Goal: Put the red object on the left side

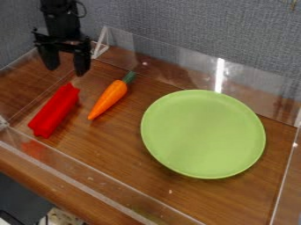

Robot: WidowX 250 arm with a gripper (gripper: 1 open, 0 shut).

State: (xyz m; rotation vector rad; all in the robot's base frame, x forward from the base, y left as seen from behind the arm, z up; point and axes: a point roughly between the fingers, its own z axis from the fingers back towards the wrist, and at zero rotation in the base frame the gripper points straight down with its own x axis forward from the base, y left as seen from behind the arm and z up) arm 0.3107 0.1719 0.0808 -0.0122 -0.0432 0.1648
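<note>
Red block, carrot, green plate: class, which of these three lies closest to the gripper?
The red block. Its upper end lies just below the open gripper; the carrot sits further right, and the green plate further still.

The black gripper (65,63) hangs over the table's far left corner, pointing straight down, jaws spread wide, empty.

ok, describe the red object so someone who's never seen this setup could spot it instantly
Start at the big green plate on the wooden table, then look to the picture's left, past the orange carrot. The red object lies flat beside the carrot, below the open end effector. It is plain glossy red and blocky, with no green tip.
</note>
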